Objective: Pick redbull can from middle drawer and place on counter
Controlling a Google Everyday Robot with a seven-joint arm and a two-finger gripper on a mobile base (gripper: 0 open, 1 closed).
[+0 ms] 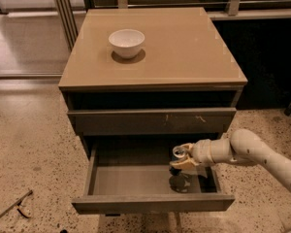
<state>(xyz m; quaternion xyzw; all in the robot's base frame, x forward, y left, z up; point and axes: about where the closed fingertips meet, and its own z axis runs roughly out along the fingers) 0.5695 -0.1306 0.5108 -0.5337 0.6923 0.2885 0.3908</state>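
Note:
The middle drawer [136,179] is pulled open below a shut drawer front with pale scratch marks [153,121]. The redbull can [179,153] shows its shiny silver top at the right side of the open drawer. My gripper [182,159] reaches in from the right and is shut on the can, holding it a little above the drawer floor. A dark shadow lies on the floor under it. The can's sides are mostly hidden by the fingers [185,163]. The tan counter [174,52] tops the cabinet.
A white bowl [127,41] stands on the counter at the back left. My white arm [254,152] crosses the drawer's right wall. A thin dark tool [12,205] lies on the speckled floor at the left. A dark wall is behind at the right.

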